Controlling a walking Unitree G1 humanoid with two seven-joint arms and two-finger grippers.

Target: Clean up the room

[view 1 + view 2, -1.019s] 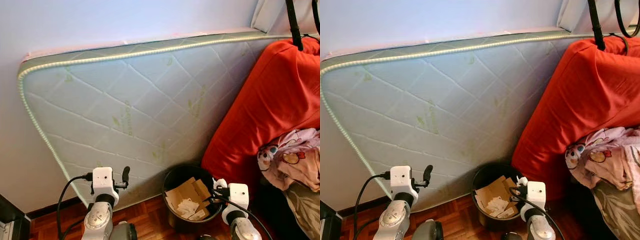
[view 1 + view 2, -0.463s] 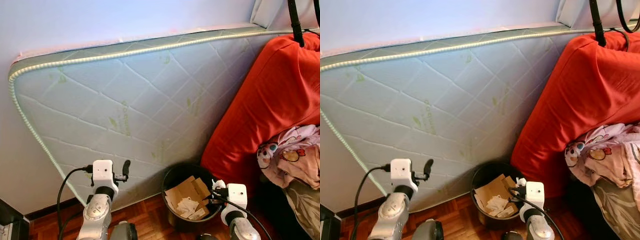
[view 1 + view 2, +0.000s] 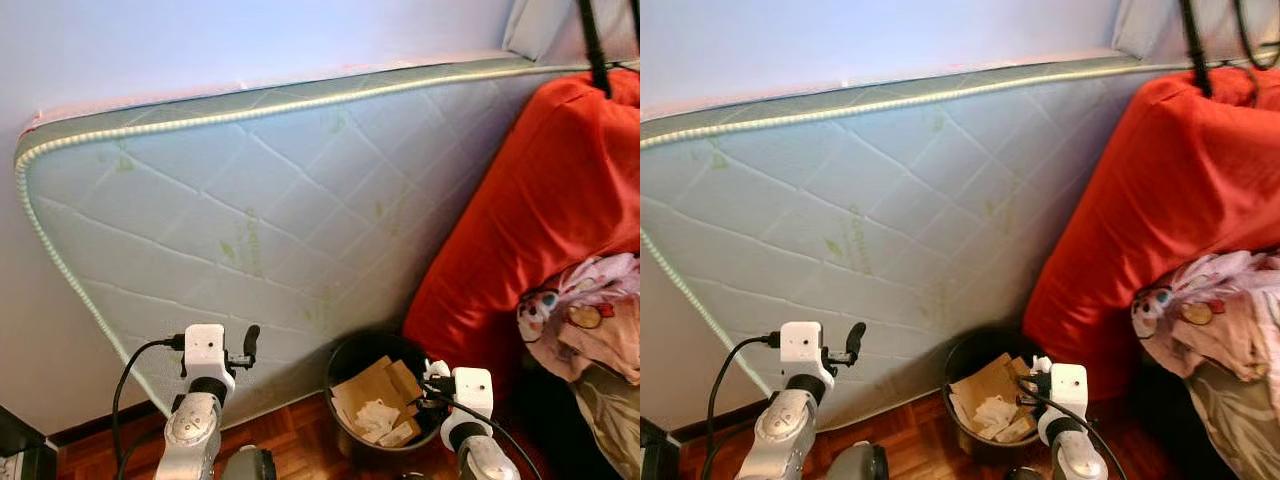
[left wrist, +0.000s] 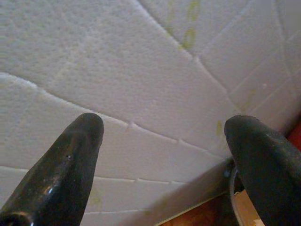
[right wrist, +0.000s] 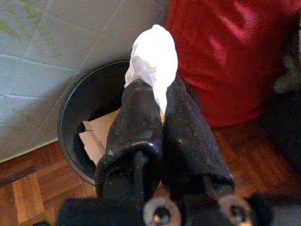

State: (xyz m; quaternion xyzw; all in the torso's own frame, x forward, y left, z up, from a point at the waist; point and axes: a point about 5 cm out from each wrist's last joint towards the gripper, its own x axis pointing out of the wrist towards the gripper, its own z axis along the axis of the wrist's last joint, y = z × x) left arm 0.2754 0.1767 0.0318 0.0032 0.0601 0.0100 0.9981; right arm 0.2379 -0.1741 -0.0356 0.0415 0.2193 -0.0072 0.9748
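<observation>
We have a white wad (image 5: 153, 56) pinched tight between the closed fingers of our right gripper (image 5: 157, 101), held just short of the black bin (image 3: 385, 395) that stands on the floor against the mattress (image 3: 280, 230). To drop it cleanly we should carry the fingertips over the cardboard (image 3: 375, 385) inside before letting go. Our left gripper (image 4: 162, 150) hangs idle, fingers spread wide and empty.

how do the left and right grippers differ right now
The left gripper has its fingers spread wide and empty, facing the quilted mattress. The right gripper has its fingers shut on a white crumpled tissue, over the black trash bin. Both have black fingers.
</observation>
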